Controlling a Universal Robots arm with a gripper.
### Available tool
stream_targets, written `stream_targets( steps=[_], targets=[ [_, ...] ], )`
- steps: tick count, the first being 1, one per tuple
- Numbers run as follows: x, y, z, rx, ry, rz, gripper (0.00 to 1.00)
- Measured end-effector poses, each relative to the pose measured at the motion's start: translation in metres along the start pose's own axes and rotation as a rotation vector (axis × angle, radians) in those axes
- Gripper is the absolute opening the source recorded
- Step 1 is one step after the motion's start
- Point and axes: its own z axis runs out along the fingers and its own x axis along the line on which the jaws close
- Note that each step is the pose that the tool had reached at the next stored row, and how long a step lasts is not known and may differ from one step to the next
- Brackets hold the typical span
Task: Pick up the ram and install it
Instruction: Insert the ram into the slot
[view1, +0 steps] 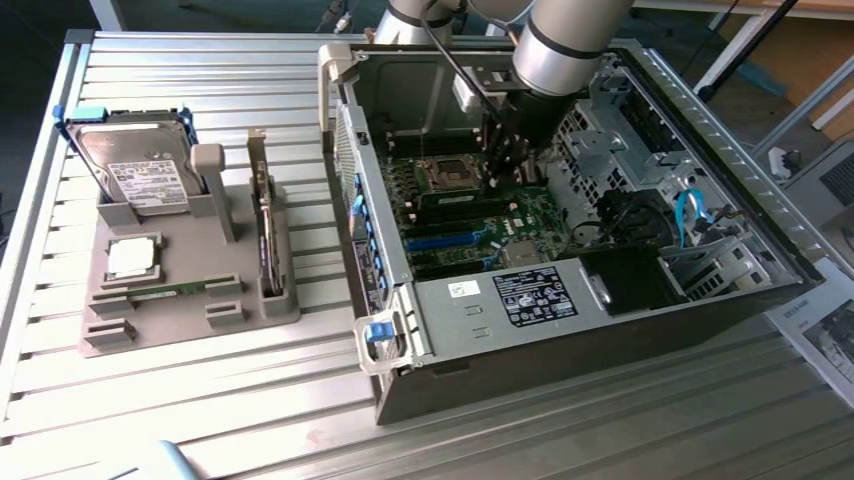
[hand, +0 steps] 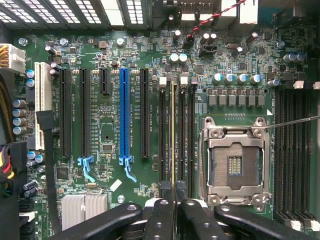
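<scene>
ram (hand: 173, 135) | clamped between fingers (hand: 161, 220) | upright at memory slots (hand: 182, 130)

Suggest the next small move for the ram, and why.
Probably ease straight down: the fingers are shut on the thin green ram stick, which stands edge-on, lined up along the black memory slots. Whether it is seated isn't visible.

**A:** What is the claw (hand: 173, 212) gripping?

**B:** Its black fingers (hand: 161, 220) pinch the ram (hand: 173, 135). It shows edge-on as a thin strip, standing in line with the black memory slots (hand: 190, 135).

**A:** What's around it?

**B:** The green motherboard (hand: 107, 130). The metal-framed processor socket (hand: 235, 165) is on one side of the ram. On the other is a long blue expansion slot (hand: 124, 115) among black ones.
</scene>
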Motion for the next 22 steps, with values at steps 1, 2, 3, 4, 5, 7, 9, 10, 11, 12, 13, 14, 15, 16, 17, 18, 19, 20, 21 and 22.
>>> stream_targets(
  steps=[1,2,3,4,5,7,9,10,11,12,13,14,15,16,17,18,19,20,21,22],
  targets=[
    [0.0018,0.0000,-0.0001,0.0000,0.0001,0.000,0.12],
    [0.0043,0.0000,-0.0001,0.0000,0.0000,0.000,0.12],
    [0.0052,0.0000,-0.0001,0.0000,0.0000,0.000,0.12],
    [0.0055,0.0000,-0.0002,0.0000,0.0001,0.000,0.12],
    [0.0054,0.0000,-0.0001,0.0000,0.0000,0.000,0.12],
    [0.0054,0.0000,-0.0002,0.0000,0.0000,0.000,0.12],
    [0.0055,0.0000,0.0004,0.0000,0.0000,0.000,0.12],
    [0.0055,-0.0001,0.0009,0.0000,-0.0001,0.000,0.12],
    [0.0055,-0.0001,0.0018,0.0000,0.0001,0.000,0.12],
    [0.0056,-0.0001,0.0024,0.0000,0.0000,0.000,0.12],
    [0.0056,-0.0001,0.0033,-0.0001,0.0001,0.000,0.12],
    [0.0056,-0.0001,0.0040,0.0000,0.0001,0.000,0.12],
    [0.0056,-0.0001,0.0043,-0.0001,0.0002,0.000,0.12],
    [0.0057,-0.0001,0.0043,-0.0001,0.0003,0.000,0.12],
    [0.0056,-0.0001,0.0044,-0.0001,0.0003,0.000,0.12],
    [0.0056,-0.0001,0.0045,0.0000,0.0001,0.000,0.12],
    [0.0056,-0.0008,0.0046,0.0000,0.0000,0.000,0.12],
    [0.0056,-0.0016,0.0047,0.0000,0.0001,0.000,0.12],
    [0.0056,-0.0016,0.0047,0.0000,0.0001,0.000,0.12],
    [0.0056,-0.0016,0.0047,0.0000,0.0001,0.000,0.12]
  ],
)
